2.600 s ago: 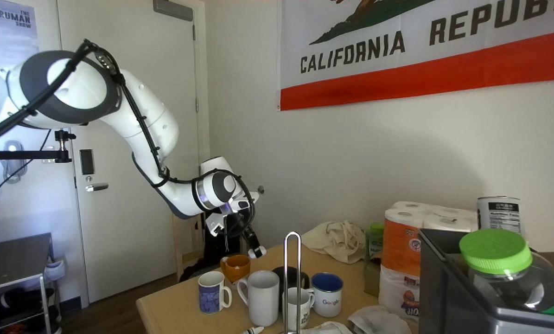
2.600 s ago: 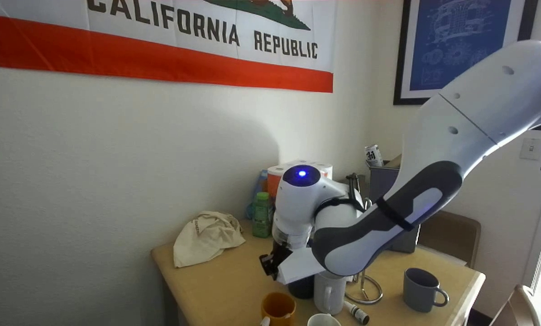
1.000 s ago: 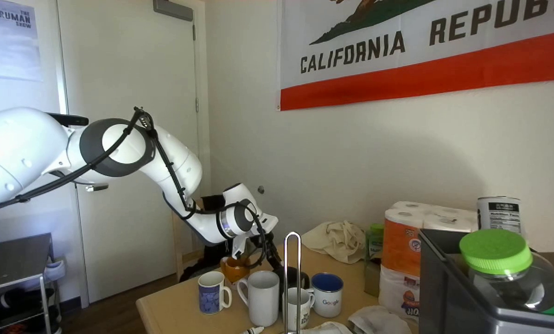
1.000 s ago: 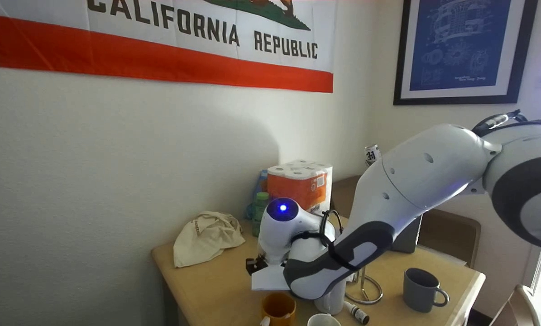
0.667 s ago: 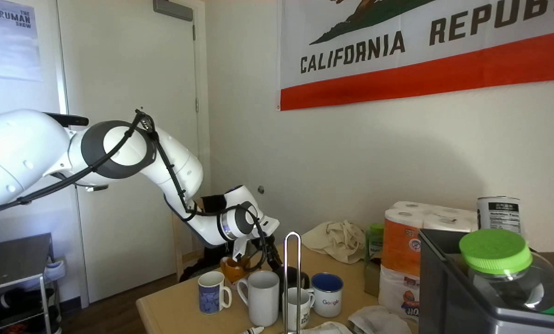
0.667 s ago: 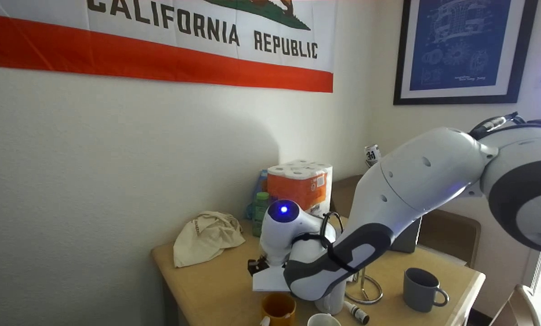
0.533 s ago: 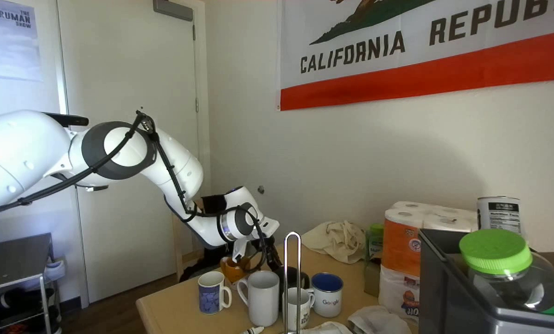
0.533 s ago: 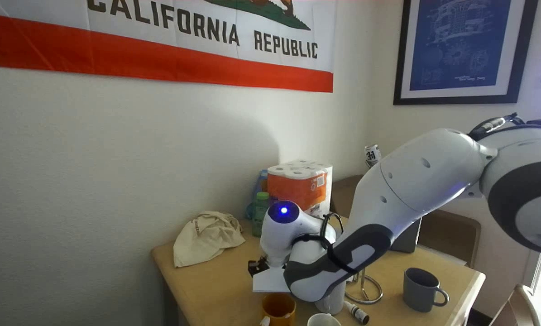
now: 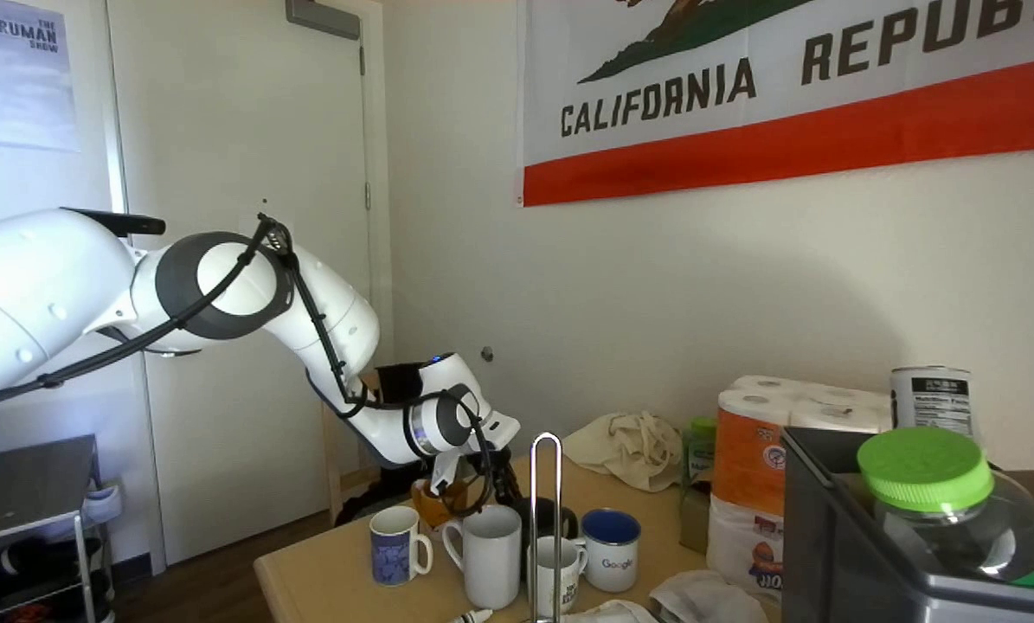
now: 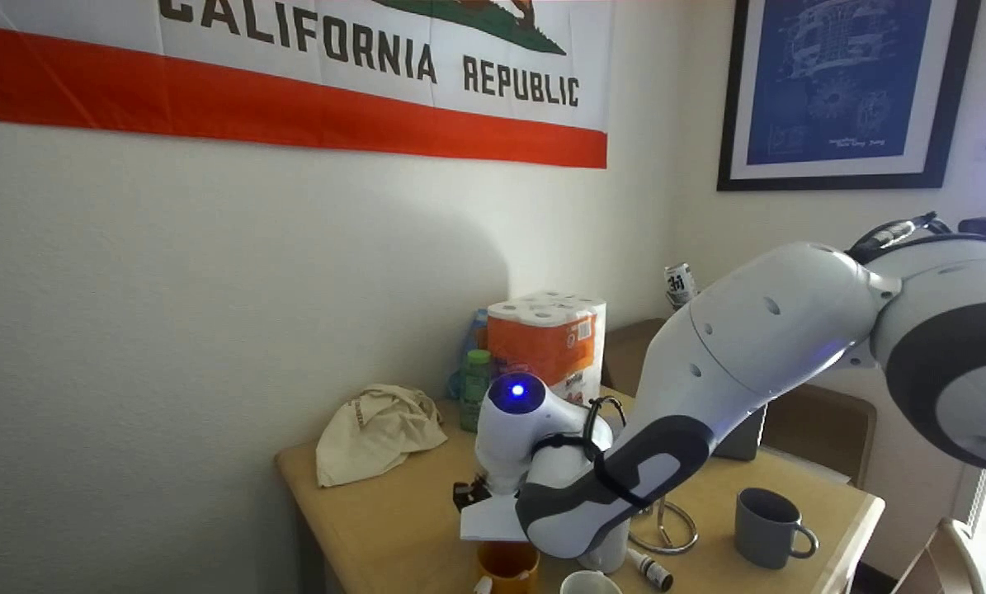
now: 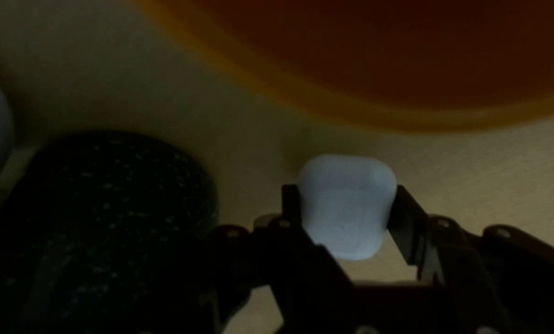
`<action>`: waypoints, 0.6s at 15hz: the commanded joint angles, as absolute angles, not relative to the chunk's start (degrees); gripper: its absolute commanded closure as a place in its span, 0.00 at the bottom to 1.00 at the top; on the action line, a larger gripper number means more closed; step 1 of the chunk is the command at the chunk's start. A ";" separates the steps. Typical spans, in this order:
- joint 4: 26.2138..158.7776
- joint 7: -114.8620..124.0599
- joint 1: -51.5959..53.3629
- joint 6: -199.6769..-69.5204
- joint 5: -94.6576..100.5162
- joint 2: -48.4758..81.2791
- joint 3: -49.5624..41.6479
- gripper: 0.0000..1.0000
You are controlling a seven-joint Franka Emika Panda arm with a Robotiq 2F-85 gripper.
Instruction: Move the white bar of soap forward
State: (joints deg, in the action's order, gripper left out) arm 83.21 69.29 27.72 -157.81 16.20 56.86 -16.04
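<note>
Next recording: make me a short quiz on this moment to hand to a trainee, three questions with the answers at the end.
1. True or false: in the wrist view, the gripper is closed on the white bar of soap.

2. Multiple choice: what colour is the mug cut off by the top edge of the wrist view?
a) green
b) orange
c) white

3. Fill in the word: in an exterior view, the front of the blue-rimmed mug reads "____".

Key: 1. True. 2. b. 3. Google.
</note>
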 commanded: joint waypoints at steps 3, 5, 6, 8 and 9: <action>82.37 69.55 28.34 -156.34 15.00 56.92 -16.63 0.12; 82.43 69.66 28.56 -156.35 15.10 56.68 -16.83 0.00; 82.42 69.57 28.63 -156.38 15.14 56.53 -16.83 0.00; 82.43 69.27 28.97 -156.32 15.41 55.78 -16.98 0.00; 82.35 68.96 29.00 -156.08 15.46 55.31 -16.92 0.00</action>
